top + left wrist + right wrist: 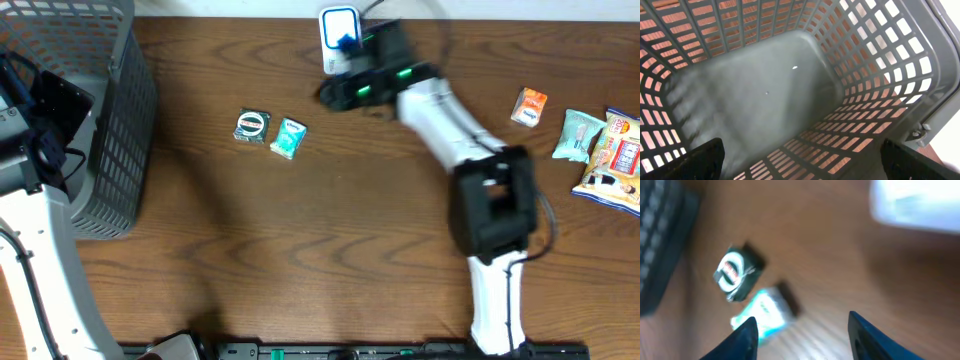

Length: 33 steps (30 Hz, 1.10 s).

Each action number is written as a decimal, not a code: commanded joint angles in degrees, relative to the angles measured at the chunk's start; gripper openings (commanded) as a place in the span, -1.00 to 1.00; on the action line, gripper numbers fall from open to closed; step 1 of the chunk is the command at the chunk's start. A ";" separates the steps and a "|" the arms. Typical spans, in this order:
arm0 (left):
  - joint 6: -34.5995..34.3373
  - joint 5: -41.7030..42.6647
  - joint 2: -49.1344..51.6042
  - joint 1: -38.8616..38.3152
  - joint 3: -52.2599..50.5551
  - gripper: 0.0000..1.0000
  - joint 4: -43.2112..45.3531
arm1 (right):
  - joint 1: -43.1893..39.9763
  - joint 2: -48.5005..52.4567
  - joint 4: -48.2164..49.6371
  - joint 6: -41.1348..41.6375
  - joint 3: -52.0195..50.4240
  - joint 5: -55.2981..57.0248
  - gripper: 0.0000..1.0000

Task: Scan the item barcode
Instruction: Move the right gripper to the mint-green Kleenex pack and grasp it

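Two items, a dark packet (252, 126) and a teal packet (289, 137), are seen side by side on the table (330, 230) near the scanner (340, 35), with the right gripper (802, 320) held parted and empty near them, seemingly for a pickup, and the left gripper (800, 145) parked, spread wide, over the basket (875, 75).

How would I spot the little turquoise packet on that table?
Start at the grey basket on the left of the table. Just right of it lie two small packets side by side. The turquoise packet is the right-hand one; its neighbour, the dark green packet, has a round label.
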 commanded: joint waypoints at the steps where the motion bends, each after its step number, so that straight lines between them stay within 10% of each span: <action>1: -0.26 -0.55 0.02 0.20 0.35 0.95 0.02 | 5.86 2.45 0.79 0.85 0.26 8.41 -0.02; 22: -0.26 -0.55 0.02 0.20 0.35 0.96 0.02 | 16.72 2.67 -18.01 0.85 0.39 69.96 -0.11; 33: -0.26 -0.55 0.02 0.20 0.35 0.96 0.02 | 16.37 -2.08 -20.94 8.74 0.15 56.43 0.03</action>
